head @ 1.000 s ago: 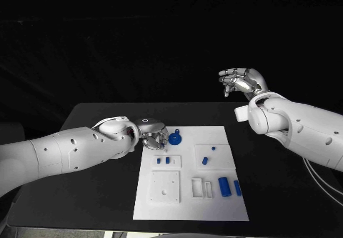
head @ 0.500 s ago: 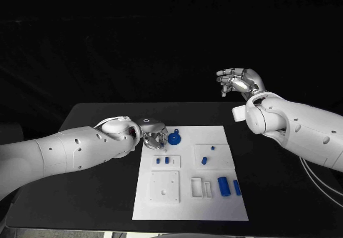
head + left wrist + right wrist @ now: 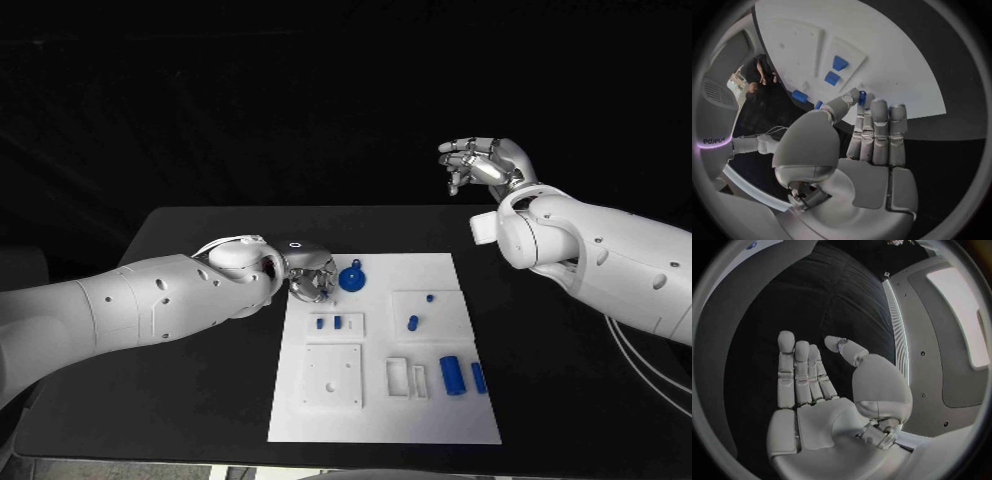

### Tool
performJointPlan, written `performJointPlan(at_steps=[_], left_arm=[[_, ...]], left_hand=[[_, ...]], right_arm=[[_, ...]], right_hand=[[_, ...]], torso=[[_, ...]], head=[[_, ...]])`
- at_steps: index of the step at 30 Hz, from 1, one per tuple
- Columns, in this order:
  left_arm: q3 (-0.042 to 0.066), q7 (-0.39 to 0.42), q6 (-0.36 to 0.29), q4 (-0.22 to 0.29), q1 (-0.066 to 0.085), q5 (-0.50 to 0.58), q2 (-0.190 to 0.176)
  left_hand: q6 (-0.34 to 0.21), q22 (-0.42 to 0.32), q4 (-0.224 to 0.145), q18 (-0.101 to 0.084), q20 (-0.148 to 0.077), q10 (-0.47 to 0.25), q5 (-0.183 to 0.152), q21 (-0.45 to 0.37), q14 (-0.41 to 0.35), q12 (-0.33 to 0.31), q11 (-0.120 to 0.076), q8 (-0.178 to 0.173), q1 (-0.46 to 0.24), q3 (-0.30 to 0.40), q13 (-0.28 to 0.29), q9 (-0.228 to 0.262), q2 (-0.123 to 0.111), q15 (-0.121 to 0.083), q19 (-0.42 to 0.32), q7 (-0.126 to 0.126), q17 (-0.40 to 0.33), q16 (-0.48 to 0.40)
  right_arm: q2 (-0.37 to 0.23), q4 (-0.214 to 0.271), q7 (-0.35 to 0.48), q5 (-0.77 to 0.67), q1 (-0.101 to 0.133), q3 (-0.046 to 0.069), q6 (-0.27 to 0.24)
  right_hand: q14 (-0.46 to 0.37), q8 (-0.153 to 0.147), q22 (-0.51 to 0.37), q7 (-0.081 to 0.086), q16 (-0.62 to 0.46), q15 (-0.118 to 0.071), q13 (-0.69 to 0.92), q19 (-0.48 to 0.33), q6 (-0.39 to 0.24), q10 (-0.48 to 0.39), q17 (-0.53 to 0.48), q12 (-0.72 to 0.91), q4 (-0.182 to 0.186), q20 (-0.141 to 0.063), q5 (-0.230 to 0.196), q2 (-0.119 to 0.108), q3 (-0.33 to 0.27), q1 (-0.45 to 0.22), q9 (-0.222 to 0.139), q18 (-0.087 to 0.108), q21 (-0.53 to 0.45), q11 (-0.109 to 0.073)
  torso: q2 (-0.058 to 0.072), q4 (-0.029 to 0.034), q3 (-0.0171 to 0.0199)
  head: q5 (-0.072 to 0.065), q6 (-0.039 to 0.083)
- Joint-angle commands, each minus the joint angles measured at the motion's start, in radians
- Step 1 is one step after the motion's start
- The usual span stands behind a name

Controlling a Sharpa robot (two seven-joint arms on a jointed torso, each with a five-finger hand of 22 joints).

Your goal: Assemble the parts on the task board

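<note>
The white task board [image 3: 378,420] lies in the middle of the black table. My left hand [image 3: 307,275] is at the board's far left corner, beside a round blue part [image 3: 351,278] with a small tab. In the left wrist view the thumb and a fingertip of my left hand [image 3: 870,140] pinch a blue part [image 3: 861,97] over the board [image 3: 898,75]. My right hand [image 3: 483,165] is raised above the right side of the table and holds nothing. Its fingers [image 3: 801,372] are half curled and close together.
On the board are two small blue pieces [image 3: 329,323] in a raised plate, a blue peg [image 3: 414,323], a tiny blue piece [image 3: 430,298] and two blue cylinders [image 3: 463,376]. A white square plate [image 3: 332,377] and a white frame [image 3: 405,378] sit nearer me.
My left arm has edged slightly forward, and the round blue part has stayed where it was. My right hand has hardly moved.
</note>
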Motion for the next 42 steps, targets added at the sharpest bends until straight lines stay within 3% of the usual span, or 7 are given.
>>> performJointPlan(at_steps=[1,8,14,23,31,42], left_arm=[[-0.006,0.001,0.014,-0.001,-0.003,-0.007,0.009],[-0.006,0.007,0.009,-0.001,-0.007,0.0,0.014],[-0.006,0.004,0.01,-0.001,-0.007,0.007,0.013],[-0.006,0.005,0.01,-0.014,-0.016,0.011,0.03],[-0.007,-0.004,-0.008,-0.029,-0.021,0.011,0.039],[-0.007,-0.004,-0.006,-0.034,-0.027,0.011,0.052]], left_hand=[[0.006,0.001,0.003,0.084,-0.022,0.01,0.004,0.004,0.004,0.003,0.0,-0.003,0.023,0.003,0.006,0.0,0.017,-0.008,0.005,-0.001,0.002,0.003],[0.006,0.001,0.003,0.084,-0.022,0.01,0.004,0.004,0.004,0.003,0.0,-0.003,0.023,0.003,0.006,0.0,0.017,-0.008,0.005,-0.001,0.002,0.003],[0.006,0.001,0.003,0.084,-0.022,0.01,0.003,0.004,0.004,0.003,0.0,-0.004,0.023,0.003,0.006,0.0,0.017,-0.008,0.005,-0.001,0.002,0.003],[0.005,0.001,0.003,0.084,-0.022,0.01,0.003,0.004,0.004,0.002,0.0,-0.004,0.022,0.003,0.006,-0.001,0.018,-0.008,0.005,-0.001,0.002,0.002],[0.006,0.002,0.003,0.084,-0.022,0.01,0.004,0.004,0.004,0.002,0.0,-0.004,0.022,0.004,0.006,-0.001,0.019,-0.008,0.005,-0.001,0.002,0.002],[0.006,0.002,0.003,0.083,-0.022,0.01,0.004,0.004,0.004,0.001,0.0,-0.005,0.022,0.004,0.007,-0.002,0.019,-0.008,0.005,-0.001,0.002,0.002]], right_arm=[[0.001,0.001,-0.004,0.011,0.0,0.001,0.006],[-0.001,-0.001,-0.006,-0.009,0.0,0.001,0.003],[-0.005,0.006,-0.005,-0.063,0.0,0.001,-0.004],[-0.003,0.008,-0.008,-0.061,0.0,0.001,-0.013],[-0.001,0.006,-0.009,-0.074,0.0,0.001,-0.022],[0.002,0.005,-0.011,-0.074,-0.001,0.001,-0.022]], right_hand=[[0.006,0.002,-0.002,0.007,-0.001,-0.003,-0.001,0.003,0.004,0.006,-0.001,0.005,-0.004,-0.002,0.003,0.006,0.003,0.001,-0.001,0.083,-0.007,0.001],[0.004,0.002,-0.001,0.007,-0.002,-0.002,-0.003,0.001,0.004,0.005,-0.002,0.005,-0.005,-0.001,0.004,0.004,0.004,0.001,-0.002,0.083,-0.008,0.001],[0.002,0.001,0.0,0.007,-0.003,-0.001,-0.006,-0.001,0.003,0.003,-0.003,0.005,-0.006,0.001,0.007,0.003,0.006,0.0,-0.003,0.083,-0.009,0.002],[-0.001,0.001,0.001,0.008,-0.004,0.0,-0.009,-0.004,0.002,0.0,-0.004,0.006,-0.006,0.002,0.012,0.001,0.008,0.0,-0.004,0.083,-0.01,0.003],[-0.004,0.001,0.002,0.009,-0.004,0.0,-0.012,-0.007,0.002,-0.002,-0.005,0.006,-0.007,0.004,0.014,0.0,0.009,0.0,-0.005,0.083,-0.012,0.003],[-0.005,0.001,0.004,0.009,-0.004,0.001,-0.016,-0.01,0.002,-0.005,-0.006,0.007,-0.009,0.005,0.019,-0.002,0.011,0.001,-0.006,0.083,-0.013,0.004]], torso=[[0.0,0.0012,0.0007],[0.001,-0.0015,-0.0006],[0.0,0.0003,0.0012],[0.0,0.0,-0.0005],[0.001,-0.0002,0.0006],[0.001,-0.0003,-0.0005]], head=[[-0.001,-0.002],[-0.005,-0.003],[-0.009,-0.005],[-0.011,-0.005],[-0.012,-0.007],[-0.012,-0.01]])
